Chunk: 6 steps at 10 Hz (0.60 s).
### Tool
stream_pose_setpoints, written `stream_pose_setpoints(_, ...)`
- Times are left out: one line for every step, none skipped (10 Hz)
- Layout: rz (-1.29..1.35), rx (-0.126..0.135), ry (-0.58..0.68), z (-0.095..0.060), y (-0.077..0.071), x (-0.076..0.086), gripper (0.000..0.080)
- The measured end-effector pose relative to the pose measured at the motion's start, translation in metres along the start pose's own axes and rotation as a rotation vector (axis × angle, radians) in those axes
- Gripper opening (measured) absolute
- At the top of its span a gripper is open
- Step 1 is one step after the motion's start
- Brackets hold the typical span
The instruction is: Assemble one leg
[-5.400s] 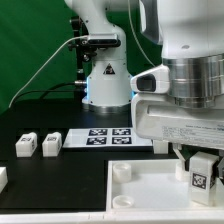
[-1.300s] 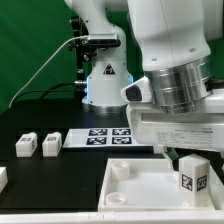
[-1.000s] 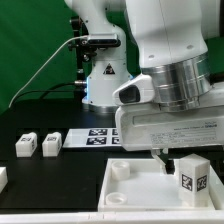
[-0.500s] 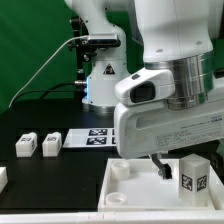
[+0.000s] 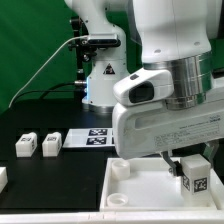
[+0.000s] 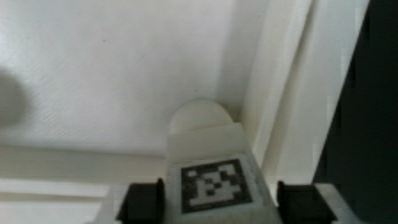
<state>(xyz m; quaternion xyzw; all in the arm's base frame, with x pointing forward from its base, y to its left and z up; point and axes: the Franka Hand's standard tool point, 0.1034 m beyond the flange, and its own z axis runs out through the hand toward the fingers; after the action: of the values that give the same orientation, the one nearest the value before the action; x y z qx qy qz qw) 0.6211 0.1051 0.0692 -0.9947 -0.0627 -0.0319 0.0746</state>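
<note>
My gripper (image 5: 192, 167) is shut on a leg (image 5: 195, 175), a small white block with a black-and-white tag on its face. It holds the leg upright over the large flat white slab (image 5: 140, 195) near the exterior view's right edge. In the wrist view the leg (image 6: 214, 160) sits between the two dark fingers (image 6: 143, 200), above the slab's white surface (image 6: 107, 80) near its raised edge. Two more legs (image 5: 25, 145) (image 5: 50, 144) lie on the black table at the exterior view's left. Whether the held leg touches the slab is hidden.
The marker board (image 5: 92, 138) lies on the table behind the slab. A round socket (image 5: 119, 170) shows at the slab's near corner. Another white piece (image 5: 2, 178) sits at the left edge. The robot base (image 5: 105, 80) stands at the back.
The gripper with the leg has shifted slightly towards the exterior view's left over the slab, after tilting and turning over the last seconds. The other legs have not moved.
</note>
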Motion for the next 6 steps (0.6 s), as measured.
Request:
stream_pose_setpoints(0.003, 0.001, -0.002, 0.0, 0.0, 0.0, 0.0303)
stream_pose_setpoints(0.028, 0.005, -0.021, 0.0, -0.002, 0.002, 0.0303)
stream_pose_setpoints(0.051, 0.006, -0.035, 0.0, -0.004, 0.004, 0.0303)
stream_pose_setpoints(0.095, 0.005, -0.041, 0.0, -0.006, 0.004, 0.0303)
stream_pose_setpoints(0.187, 0.003, -0.04, 0.0, -0.007, 0.004, 0.0303)
stream_pose_setpoints(0.291, 0.0, -0.044, 0.003, -0.01, 0.0, 0.0303)
